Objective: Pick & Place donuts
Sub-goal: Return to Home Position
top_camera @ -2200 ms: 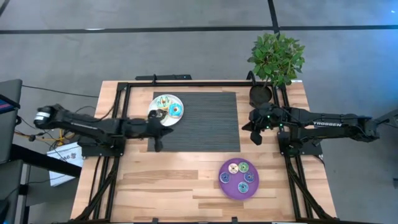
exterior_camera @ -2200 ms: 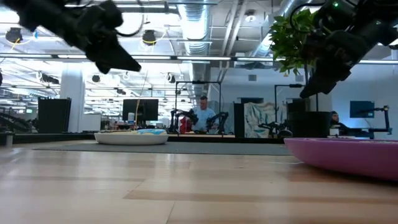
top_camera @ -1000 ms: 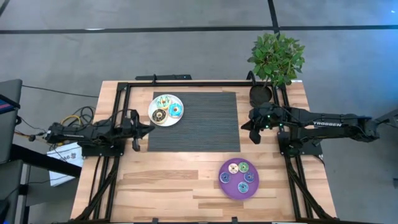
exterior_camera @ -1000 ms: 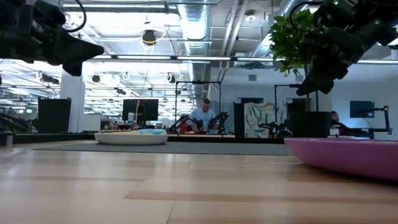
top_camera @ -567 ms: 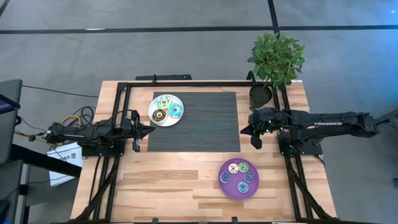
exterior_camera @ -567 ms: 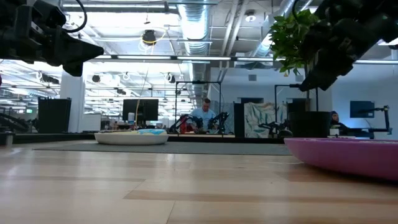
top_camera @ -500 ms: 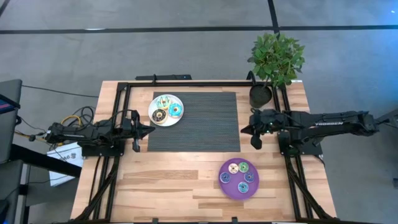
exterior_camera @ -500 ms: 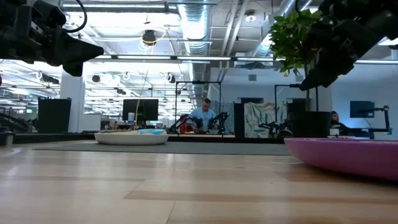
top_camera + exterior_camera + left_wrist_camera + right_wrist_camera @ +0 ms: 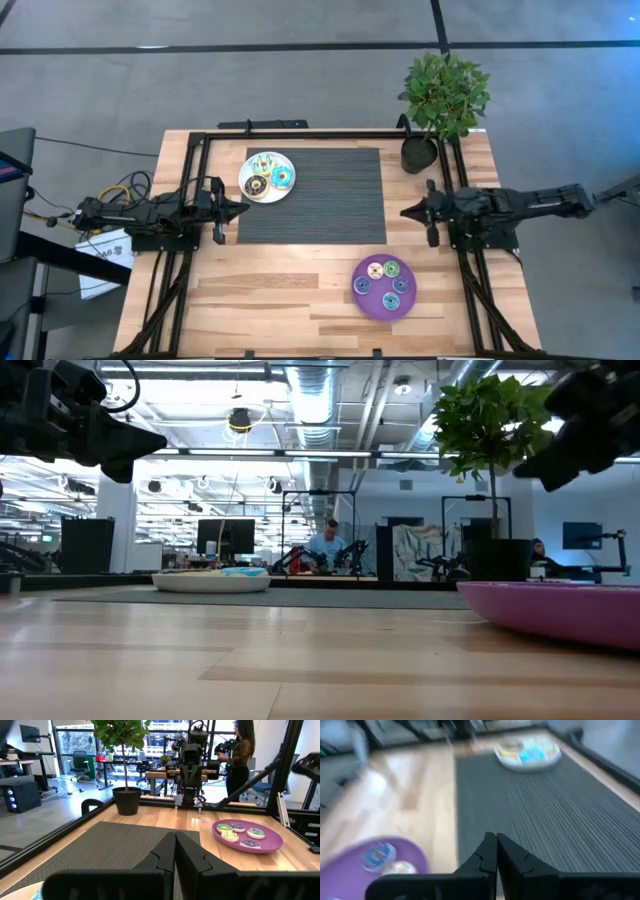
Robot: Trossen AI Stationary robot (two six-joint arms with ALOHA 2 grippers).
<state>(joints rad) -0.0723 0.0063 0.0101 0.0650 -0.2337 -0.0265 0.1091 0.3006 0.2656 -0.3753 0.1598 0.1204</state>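
Three donuts [image 9: 270, 177] lie on the round white plate [image 9: 249, 173] at the mat's far left corner: a green-and-cream one, a brown one and a blue one. Several more donuts [image 9: 388, 280] lie on the purple plate [image 9: 364, 297] near the table's near edge. My left gripper [image 9: 244, 208] is shut and hangs level over the mat's left edge, just nearer than the white plate. My right gripper [image 9: 404, 212] is shut and slants somewhat downward at the mat's right edge, beyond the purple plate. Both wrist views show fingertips closed together, the left gripper [image 9: 175, 840] and the right gripper [image 9: 496, 842].
A dark ribbed mat [image 9: 320, 195] covers the far middle of the wooden table. A potted plant [image 9: 440, 100] stands at the far right corner. A black frame [image 9: 300, 133] runs along the table's edges. People and other rigs show in the room beyond.
My right gripper has drawn back toward the table's right edge and risen, tipping from a steeper downward slant to a shallower one, and has stayed shut. The donuts and both plates have kept their places.
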